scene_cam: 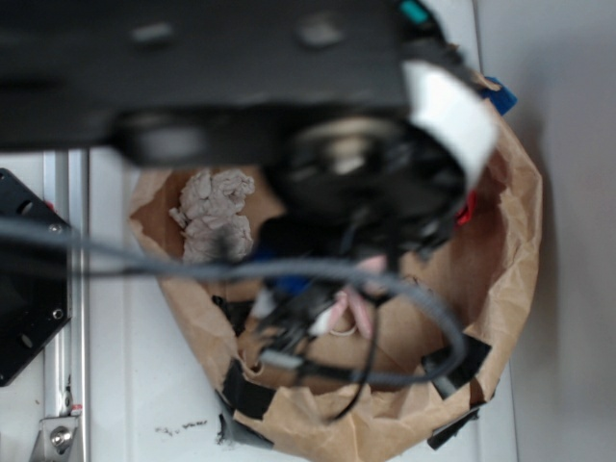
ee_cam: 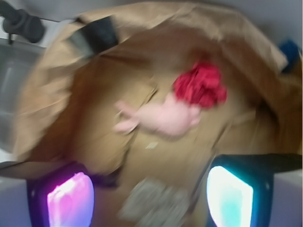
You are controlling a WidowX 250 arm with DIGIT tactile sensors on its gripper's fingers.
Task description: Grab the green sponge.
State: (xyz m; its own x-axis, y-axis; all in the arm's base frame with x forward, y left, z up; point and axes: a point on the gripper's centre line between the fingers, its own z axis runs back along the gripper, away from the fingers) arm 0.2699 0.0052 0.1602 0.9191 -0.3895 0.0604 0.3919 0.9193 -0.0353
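Two glowing pads (ee_cam: pixel 71 201) of the hand (ee_cam: pixel 149 198) spread wide apart, nothing between them. Below: crinkled brown paper bag (ee_cam: pixel 52 99), rim taped black. Soft pink plush toy (ee_cam: pixel 168 118) mid-floor, red crumpled lump (ee_cam: pixel 201 85) touching it, crumpled beige paper wad (scene_cam: pixel 214 214) by the wall. Green sponge: can't spot it; arm (scene_cam: pixel 241 67) blocks much. No readable text.

- The robot arm (scene_cam: pixel 289 87), black and out of focus, filled the top of the frame and hid much of the brown paper tray (scene_cam: pixel 510 260).
- A crumpled beige paper wad (scene_cam: pixel 214 214) lay in the tray's upper left part.
- A pink plush toy (scene_cam: pixel 358 306) (mostly hidden by cables) showed below the arm.
- Black tape strips (scene_cam: pixel 245 393) held the tray's lower rim.
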